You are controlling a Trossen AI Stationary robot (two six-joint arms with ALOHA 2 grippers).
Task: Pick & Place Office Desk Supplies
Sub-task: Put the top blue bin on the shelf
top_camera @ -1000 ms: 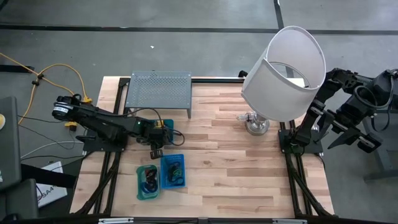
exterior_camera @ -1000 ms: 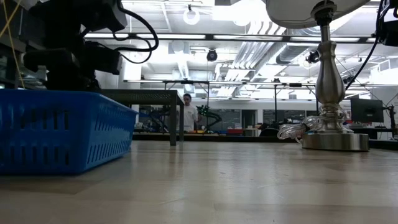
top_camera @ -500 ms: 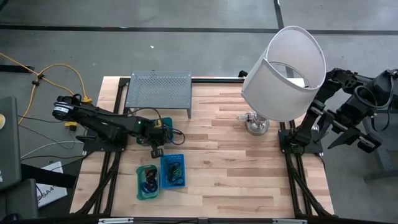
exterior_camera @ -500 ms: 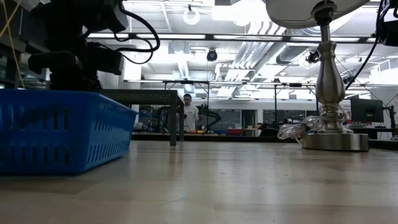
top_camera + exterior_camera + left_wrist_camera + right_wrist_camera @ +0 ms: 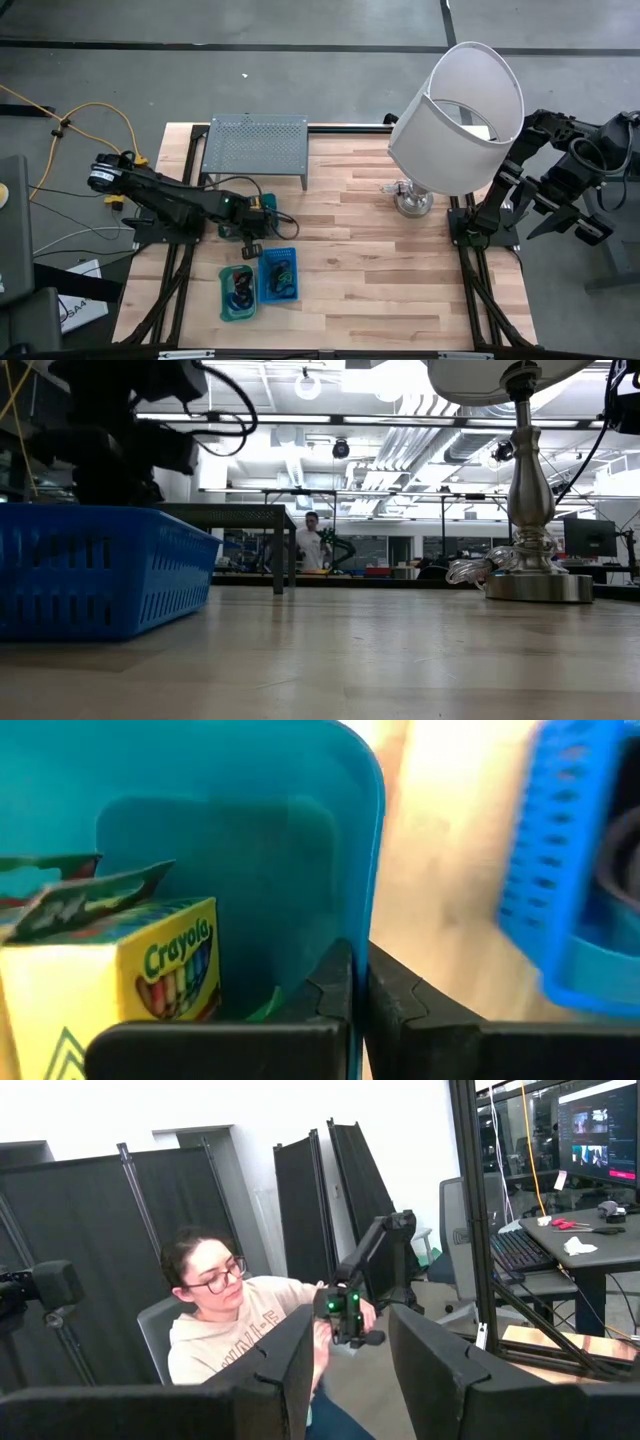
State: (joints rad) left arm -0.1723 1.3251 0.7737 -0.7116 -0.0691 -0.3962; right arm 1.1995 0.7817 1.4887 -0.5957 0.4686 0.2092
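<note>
Office supplies fill a teal tray (image 5: 236,292) and blue basket (image 5: 279,274) near the table's (image 5: 360,280) front-left edge. Left gripper (image 5: 249,246) fingers pinch closed on the teal tray's rim. Right gripper (image 5: 347,1380), half-open and empty, waits beyond the table's right edge.

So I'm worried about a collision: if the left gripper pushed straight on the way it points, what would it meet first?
The left gripper is shut on the teal tray's rim. Straight on, it would probably meet the table top under the rim; depth is unclear.
</note>
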